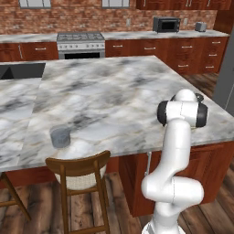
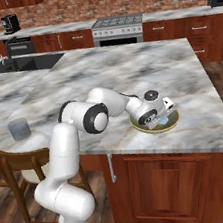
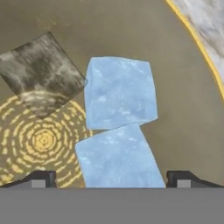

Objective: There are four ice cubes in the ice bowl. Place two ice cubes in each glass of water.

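We see a white arm (image 2: 63, 146) made of smooth, rounded segments with a glossy surface. At the joints there are dark, almost black rings and round caps; one big dark ring (image 1: 201, 114) closes the elbow part. Near the hand we notice a small round dark disc with a light centre (image 2: 151, 95). The lower body (image 1: 171, 189) is a thick white bulb shape that narrows toward the base. The gripper (image 3: 112, 178) has two small dark finger tips (image 3: 41, 178) with a pale grey square patch on each.
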Available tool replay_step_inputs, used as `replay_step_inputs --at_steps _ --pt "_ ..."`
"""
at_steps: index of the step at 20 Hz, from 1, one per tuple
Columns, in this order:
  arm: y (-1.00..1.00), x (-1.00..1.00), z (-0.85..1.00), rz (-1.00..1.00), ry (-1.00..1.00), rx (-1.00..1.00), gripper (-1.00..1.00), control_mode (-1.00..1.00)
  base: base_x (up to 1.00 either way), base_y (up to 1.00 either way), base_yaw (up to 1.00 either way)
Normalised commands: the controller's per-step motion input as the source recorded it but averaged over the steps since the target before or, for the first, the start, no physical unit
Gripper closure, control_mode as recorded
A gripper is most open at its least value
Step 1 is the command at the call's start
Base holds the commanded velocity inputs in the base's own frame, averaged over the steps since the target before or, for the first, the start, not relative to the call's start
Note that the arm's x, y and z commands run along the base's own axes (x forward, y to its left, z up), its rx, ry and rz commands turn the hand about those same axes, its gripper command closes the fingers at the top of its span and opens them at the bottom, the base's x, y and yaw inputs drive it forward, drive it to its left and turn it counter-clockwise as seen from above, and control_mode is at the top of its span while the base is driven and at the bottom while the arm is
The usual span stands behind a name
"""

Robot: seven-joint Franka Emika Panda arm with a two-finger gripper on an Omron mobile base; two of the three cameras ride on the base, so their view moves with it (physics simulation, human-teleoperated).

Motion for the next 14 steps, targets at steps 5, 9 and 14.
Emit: replay_step_inputs --at_steps 5,9,14 --pt "0.04 0.27 -0.32 0.00 0.00 0.00 -1.00 -1.00 0.00 0.00 0.00" --pt "0.21 0.33 -0.42 0.01 0.01 -0.01 1.00 -1.00 0.00 0.00 0.00" --pt "0.39 0.18 -0.67 0.01 0.09 -0.06 1.00 -1.00 0.00 0.00 0.00"
